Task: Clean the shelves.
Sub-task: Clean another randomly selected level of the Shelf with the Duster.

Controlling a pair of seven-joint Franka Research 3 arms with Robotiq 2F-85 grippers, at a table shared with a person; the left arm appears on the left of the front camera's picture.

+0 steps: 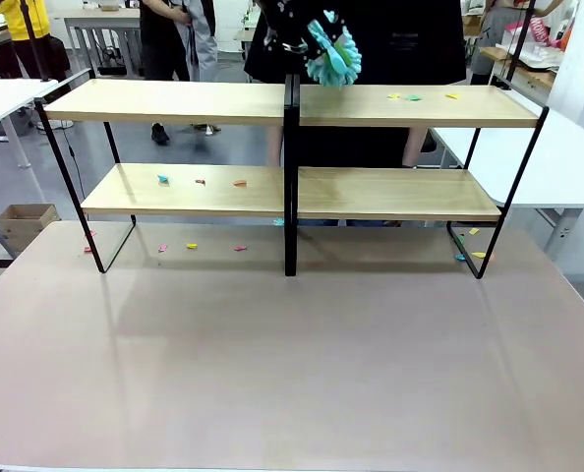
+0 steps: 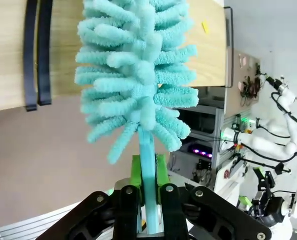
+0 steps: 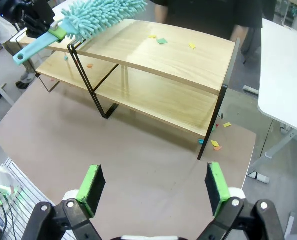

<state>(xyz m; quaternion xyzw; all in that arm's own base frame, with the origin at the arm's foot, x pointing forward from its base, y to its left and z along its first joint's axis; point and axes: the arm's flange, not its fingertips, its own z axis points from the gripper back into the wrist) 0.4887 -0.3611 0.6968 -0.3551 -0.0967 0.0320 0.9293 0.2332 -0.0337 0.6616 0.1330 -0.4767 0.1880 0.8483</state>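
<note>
Turquoise chenille duster is clamped by its flat handle in the left hand, head over the upper tier beside the central post. Shelves stand on the far half of the desk, with coloured paper scraps on the boards. Right hand wide, holding nothing. Judgement: rack stiff but thin-framed and may slide if pushed, so sweep lightly. Duster head soft and light; grip the handle only.

matt light-wood shelves with black metal frame; duster fluffy teal chenille, smooth plastic handle; tabletop smooth, matt
</note>
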